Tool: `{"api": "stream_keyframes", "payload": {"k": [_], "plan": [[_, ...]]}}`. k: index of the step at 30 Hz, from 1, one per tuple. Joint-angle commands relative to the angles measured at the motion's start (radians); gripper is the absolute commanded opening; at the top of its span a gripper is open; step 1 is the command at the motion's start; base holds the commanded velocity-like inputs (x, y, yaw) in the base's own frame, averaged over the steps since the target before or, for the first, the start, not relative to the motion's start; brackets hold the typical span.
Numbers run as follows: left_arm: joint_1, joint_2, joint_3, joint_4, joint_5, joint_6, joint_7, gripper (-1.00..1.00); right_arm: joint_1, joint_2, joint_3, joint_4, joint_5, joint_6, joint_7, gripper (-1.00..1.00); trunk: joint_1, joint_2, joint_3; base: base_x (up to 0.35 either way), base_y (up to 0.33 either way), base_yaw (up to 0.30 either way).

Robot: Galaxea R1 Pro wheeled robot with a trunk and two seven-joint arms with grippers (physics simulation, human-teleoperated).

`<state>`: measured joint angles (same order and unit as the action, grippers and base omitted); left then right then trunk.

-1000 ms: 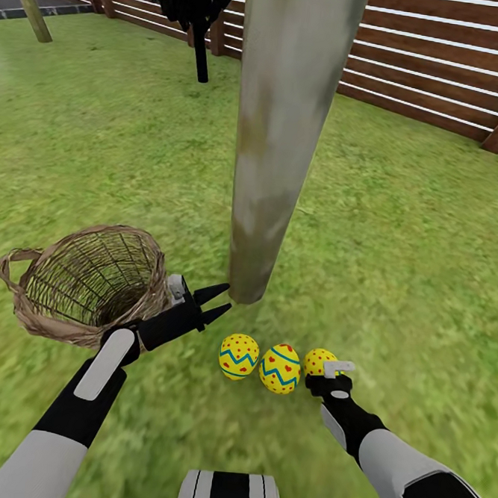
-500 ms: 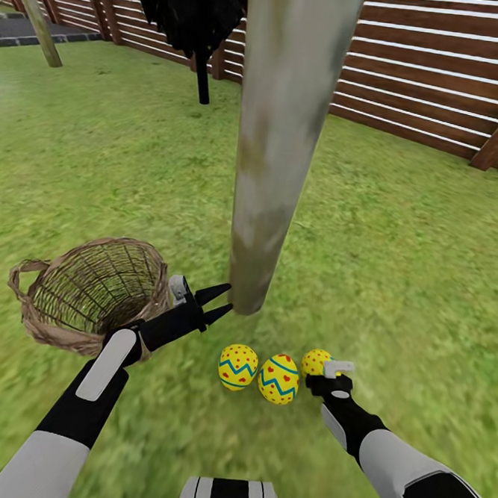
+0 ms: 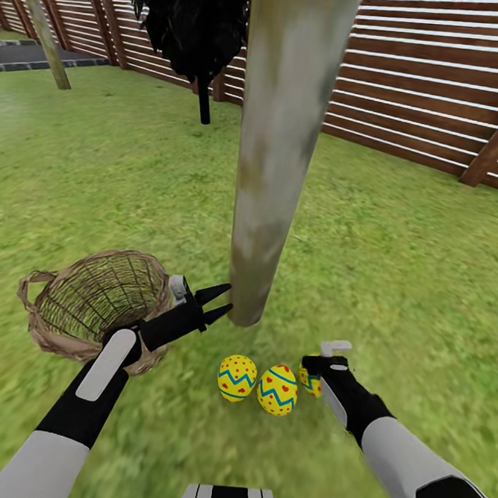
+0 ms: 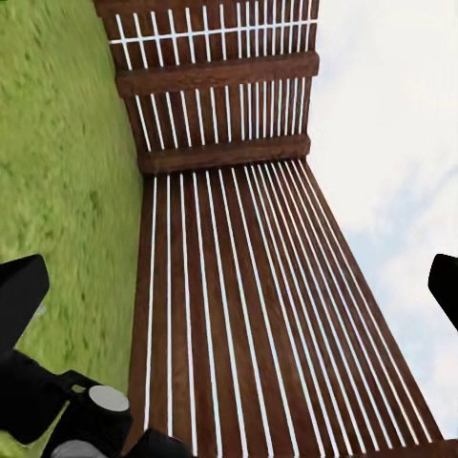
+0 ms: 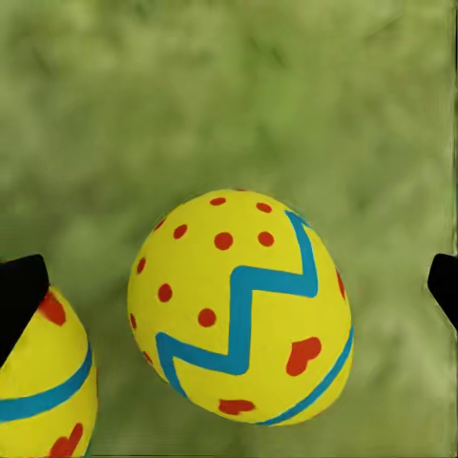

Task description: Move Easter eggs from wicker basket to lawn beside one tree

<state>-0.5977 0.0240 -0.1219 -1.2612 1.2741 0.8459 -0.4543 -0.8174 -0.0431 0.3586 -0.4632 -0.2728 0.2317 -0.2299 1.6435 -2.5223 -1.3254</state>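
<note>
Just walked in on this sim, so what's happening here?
A two-armed robot is setting Easter eggs by a tree. Three eggs lie in a row on the lawn near the trunk. The right gripper hovers open over the rightmost egg. The left gripper is open, empty, beside the basket, which looks empty.

three yellow eggs with red dots and blue zigzags (image 3: 237, 377) (image 3: 277, 390) (image 3: 310, 381) lie in a row on the green grass lawn (image 3: 399, 246), just in front of the pale grey-beige tree trunk (image 3: 274, 161). brown woven wicker basket (image 3: 95, 304) sits left of trunk and eggs. brown slatted wooden fence (image 3: 435, 76) runs behind.
</note>
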Motion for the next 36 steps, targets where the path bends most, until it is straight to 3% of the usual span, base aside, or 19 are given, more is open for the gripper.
{"api": "stream_keyframes", "payload": {"k": [1,3,5,8,11,15,16,17,20,21,23,25,27,29,31,33,36], "plan": [[-0.001,0.002,-0.001,0.0,0.003,0.002,0.001,1.0,0.0,-0.011,0.007,-0.057,-0.009,0.119,-0.008,1.0,-0.001,0.0,0.003,0.0,0.0,0.0],[-0.001,0.002,0.0,0.0,0.002,0.003,0.005,1.0,0.0,-0.035,0.004,-0.115,-0.013,0.219,-0.007,1.0,-0.001,0.001,0.011,0.0,0.0,0.0],[-0.001,0.001,0.001,-0.001,-0.001,0.003,0.008,1.0,0.0,-0.082,-0.013,-0.171,-0.018,0.317,0.007,1.0,-0.002,0.001,0.019,-0.129,0.0,0.0],[-0.001,0.001,0.0,0.0,-0.001,0.002,0.009,1.0,0.0,-0.091,-0.058,-0.166,-0.022,0.332,0.065,1.0,-0.004,0.002,0.03,-0.316,0.0,0.0],[-0.001,0.001,-0.001,0.001,0.0,0.001,0.01,1.0,0.008,-0.124,-0.064,-0.159,-0.023,0.331,0.095,1.0,-0.005,0.002,0.042,-0.339,0.0,0.0],[0.006,0.007,-0.002,0.001,-0.004,0.004,0.011,1.0,0.012,-0.131,-0.063,-0.158,-0.018,0.33,0.103,1.0,-0.007,0.003,0.057,-0.34,0.0,0.0],[0.028,0.008,-0.002,0.003,-0.007,0.004,0.027,1.0,0.016,-0.135,-0.063,-0.157,-0.016,0.33,0.103,1.0,-0.007,0.004,0.061,-0.34,0.0,0.0],[0.069,0.009,-0.002,0.012,-0.009,0.005,0.075,1.0,0.031,-0.151,-0.063,-0.156,-0.015,0.329,0.103,1.0,-0.008,0.004,0.065,-0.34,0.0,0.0],[0.146,0.013,-0.003,0.017,-0.011,0.007,0.131,1.0,0.061,-0.193,-0.061,-0.108,-0.016,0.324,0.112,1.0,-0.009,0.004,0.077,-0.34,0.0,0.0],[0.177,0.016,-0.007,0.024,-0.02,0.007,0.142,1.0,0.066,-0.196,-0.061,-0.066,-0.013,0.321,0.125,1.0,-0.01,0.005,0.081,-0.34,0.0,0.0],[0.223,0.048,-0.024,0.042,-0.061,0.008,0.161,1.0,0.071,-0.197,-0.059,0.004,-0.009,0.307,0.149,1.0,-0.01,0.005,0.088,-0.34,0.0,0.0],[0.267,0.08,-0.034,0.049,-0.079,0.005,0.165,1.0,0.072,-0.195,-0.058,0.069,-0.005,0.282,0.166,1.0,-0.011,0.006,0.096,-0.34,0.0,0.0],[0.296,0.102,-0.036,0.056,-0.094,0.004,0.168,1.0,0.08,-0.193,-0.058,0.146,-0.003,0.202,0.175,1.0,-0.012,0.006,0.104,-0.254,0.0,0.0],[0.301,0.102,-0.035,0.097,-0.195,0.001,0.166,1.0,0.083,-0.19,-0.057,0.17,0.0,0.141,0.176,1.0,-0.013,0.007,0.111,-0.052,0.0,0.0],[0.301,0.101,-0.034,0.108,-0.251,-0.02,0.164,1.0,0.089,-0.189,-0.056,0.173,0.003,0.105,0.176,1.0,-0.014,0.007,0.115,-0.011,0.0,0.0],[0.302,0.103,-0.034,0.11,-0.263,-0.062,0.163,1.0,0.091,-0.188,-0.046,0.172,0.004,0.092,0.176,1.0,-0.014,0.007,0.115,-0.002,0.0,0.0],[0.302,0.126,-0.026,0.105,-0.266,-0.076,0.163,1.0,0.092,-0.182,0.013,0.172,0.004,0.086,0.176,1.0,-0.014,0.007,0.115,0.0,0.0,0.0]]}}
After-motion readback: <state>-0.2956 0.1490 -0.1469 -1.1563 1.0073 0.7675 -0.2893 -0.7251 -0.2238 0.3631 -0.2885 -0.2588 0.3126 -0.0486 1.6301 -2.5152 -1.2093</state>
